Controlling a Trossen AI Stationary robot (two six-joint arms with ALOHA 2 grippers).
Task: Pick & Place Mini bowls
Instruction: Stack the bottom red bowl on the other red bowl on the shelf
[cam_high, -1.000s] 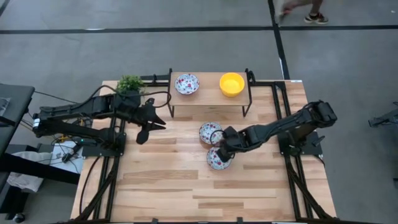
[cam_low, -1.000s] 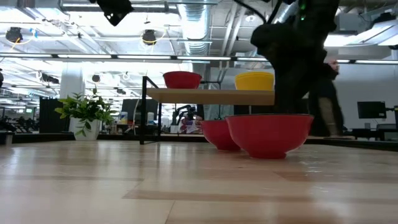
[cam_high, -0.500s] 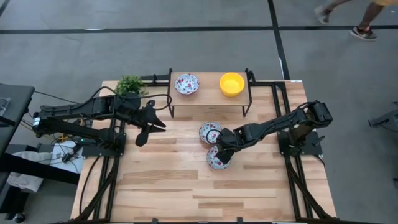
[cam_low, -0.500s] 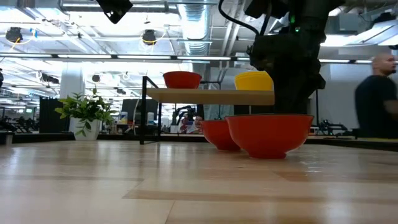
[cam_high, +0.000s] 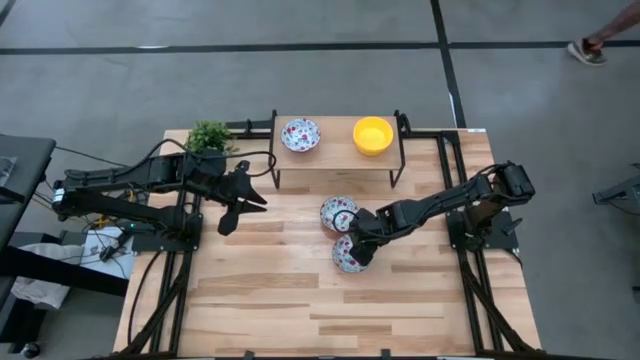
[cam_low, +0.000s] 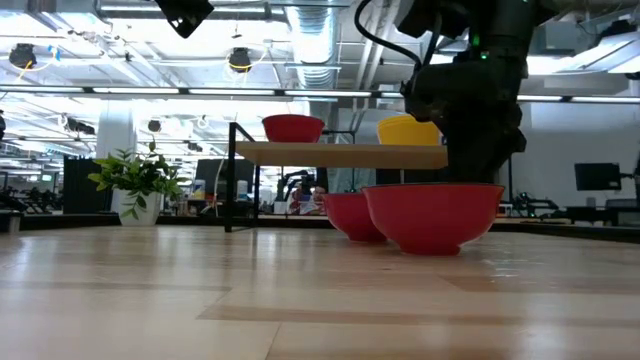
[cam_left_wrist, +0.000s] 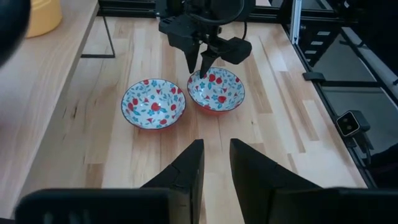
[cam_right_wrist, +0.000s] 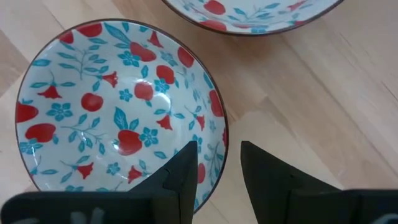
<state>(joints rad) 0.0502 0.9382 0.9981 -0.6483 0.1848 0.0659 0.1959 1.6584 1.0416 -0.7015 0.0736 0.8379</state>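
Note:
Two white mini bowls with red-and-blue flowers stand on the table: a near one (cam_high: 349, 255) (cam_right_wrist: 118, 112) and a far one (cam_high: 337, 213) (cam_left_wrist: 153, 103). On the shelf (cam_high: 338, 155) stand a third patterned bowl (cam_high: 300, 134) and a yellow bowl (cam_high: 372, 135). My right gripper (cam_high: 361, 243) (cam_right_wrist: 217, 155) points down, open, over the near bowl's right rim (cam_right_wrist: 219, 134), one finger above the inside and one outside. My left gripper (cam_high: 236, 206) (cam_left_wrist: 216, 149) hangs open and raised at the table's left, with nothing between its fingers.
A small green plant (cam_high: 209, 135) stands at the far left corner beside the shelf. The shelf's black frame legs (cam_high: 275, 170) stand just behind the two table bowls. Bare wood (cam_high: 270, 300) lies along the near half of the table.
My right gripper has come down a little over the near bowl's rim and rolled its wrist; its fingers stay equally far apart. The bowls have not moved. A person has walked past beyond the table's far edge.

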